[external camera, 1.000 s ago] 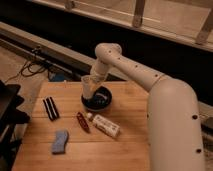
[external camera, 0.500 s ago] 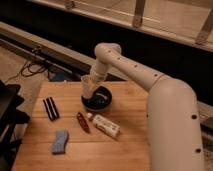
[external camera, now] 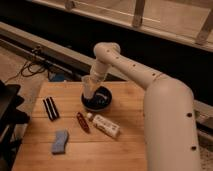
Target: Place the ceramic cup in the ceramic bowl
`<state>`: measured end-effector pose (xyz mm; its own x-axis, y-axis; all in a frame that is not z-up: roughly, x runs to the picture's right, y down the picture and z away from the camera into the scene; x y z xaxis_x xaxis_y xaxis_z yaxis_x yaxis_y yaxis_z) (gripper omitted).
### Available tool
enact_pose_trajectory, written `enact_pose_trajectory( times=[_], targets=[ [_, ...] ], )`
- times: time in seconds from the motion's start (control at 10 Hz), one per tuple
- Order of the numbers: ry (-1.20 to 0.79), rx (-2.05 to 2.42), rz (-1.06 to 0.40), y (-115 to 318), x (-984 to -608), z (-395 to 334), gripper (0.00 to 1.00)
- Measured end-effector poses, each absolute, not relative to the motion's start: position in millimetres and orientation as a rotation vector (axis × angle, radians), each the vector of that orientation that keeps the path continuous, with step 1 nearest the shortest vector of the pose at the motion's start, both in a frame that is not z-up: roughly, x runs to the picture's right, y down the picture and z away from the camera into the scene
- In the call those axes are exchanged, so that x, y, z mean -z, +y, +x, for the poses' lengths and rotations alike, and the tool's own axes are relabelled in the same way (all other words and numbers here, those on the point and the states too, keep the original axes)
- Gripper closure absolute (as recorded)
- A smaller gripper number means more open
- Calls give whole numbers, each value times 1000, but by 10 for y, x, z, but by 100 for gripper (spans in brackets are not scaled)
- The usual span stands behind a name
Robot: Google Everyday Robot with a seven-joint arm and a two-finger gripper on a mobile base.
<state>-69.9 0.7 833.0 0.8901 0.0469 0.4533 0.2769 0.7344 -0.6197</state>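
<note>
A dark ceramic bowl sits on the wooden table near its far edge. My gripper reaches down from the white arm over the bowl's left part. It is opening on a pale ceramic cup. The cup's lower end is at the bowl's rim or just inside it. I cannot tell whether the cup touches the bowl.
On the table lie a black striped object at the left, a blue sponge at the front left, a dark red bar and a white bottle in front of the bowl. A black chair stands at the left.
The gripper with the cup has moved down slightly over the bowl. Nothing else has moved.
</note>
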Motion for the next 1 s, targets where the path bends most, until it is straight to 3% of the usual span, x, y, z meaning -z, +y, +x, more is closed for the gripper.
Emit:
enact_pose_trajectory(
  times=[0.6, 1.0],
  targets=[
    [-463, 76, -778, 50, -8395, -562, 24],
    [-475, 68, -762, 53, -8382, -553, 21]
  ],
)
